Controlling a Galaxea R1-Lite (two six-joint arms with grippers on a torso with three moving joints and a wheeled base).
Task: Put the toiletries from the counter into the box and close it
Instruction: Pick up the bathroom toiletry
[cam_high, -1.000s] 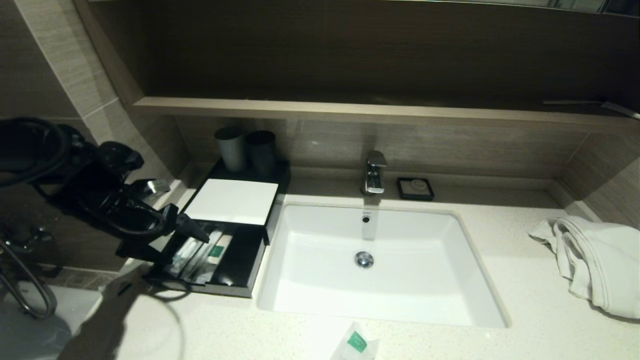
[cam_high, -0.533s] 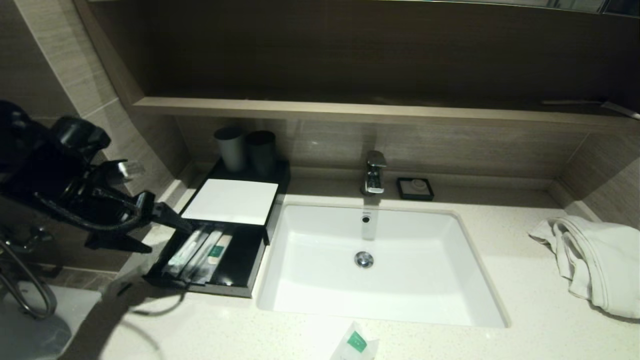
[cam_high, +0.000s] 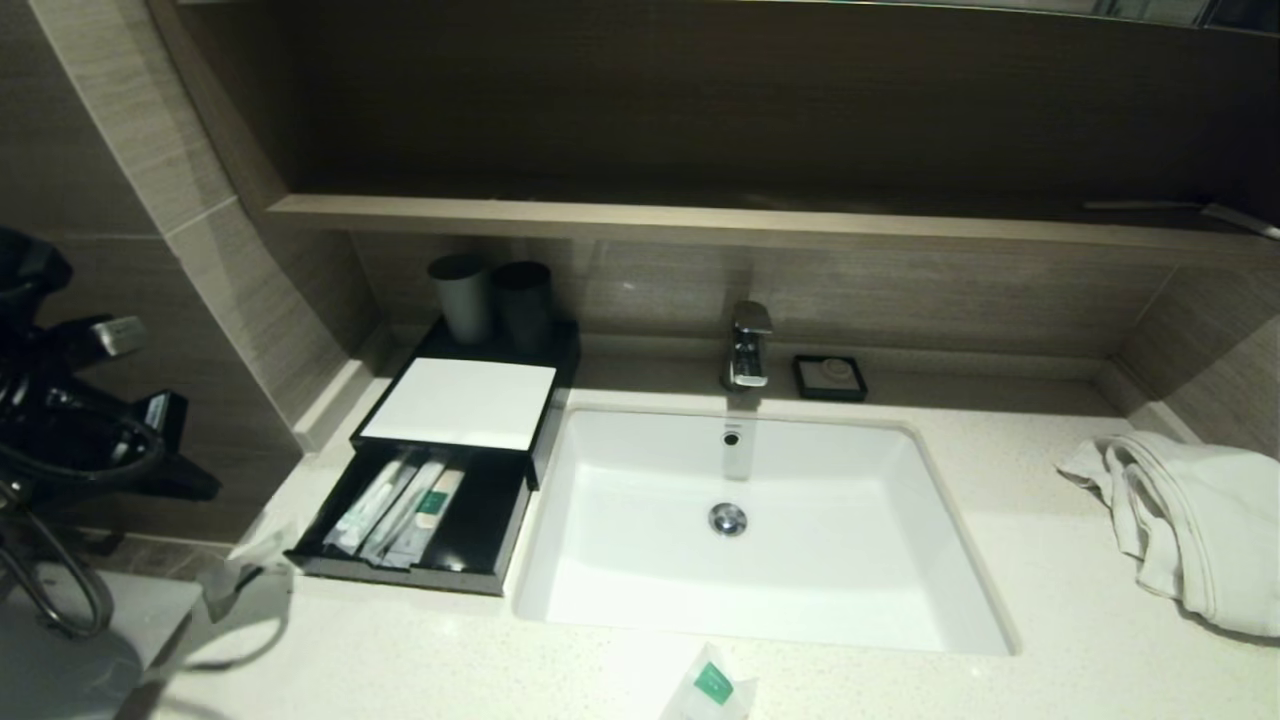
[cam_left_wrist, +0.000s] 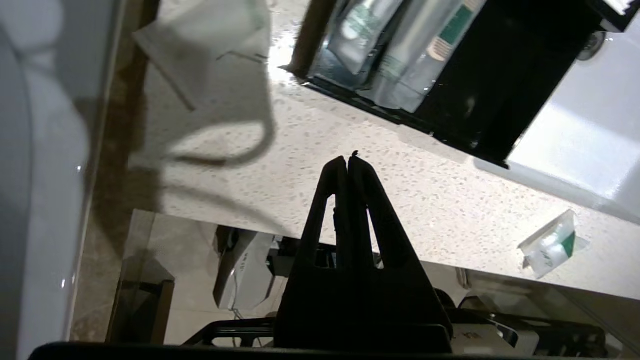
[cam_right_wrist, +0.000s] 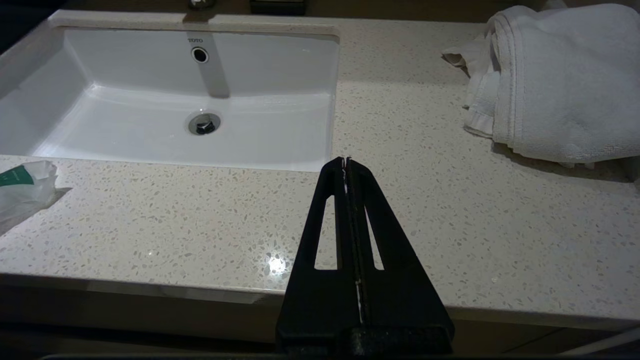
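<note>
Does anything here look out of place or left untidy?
Yes. The box has its drawer pulled out, with packets lying in it. One sachet with a green mark sits alone on the counter by the sink's front edge, another packet near the drawer's left corner. A towel lies crumpled at the right.

The only word I can read is "TOTO", printed on the back wall of the sink (cam_right_wrist: 150, 75) just above the overflow hole, ahead of my right gripper (cam_right_wrist: 346, 160) and off to one side of it. The green marks on the packet (cam_left_wrist: 550, 247) lying on the worktop near my left gripper (cam_left_wrist: 347, 159) are too small to read.
</note>
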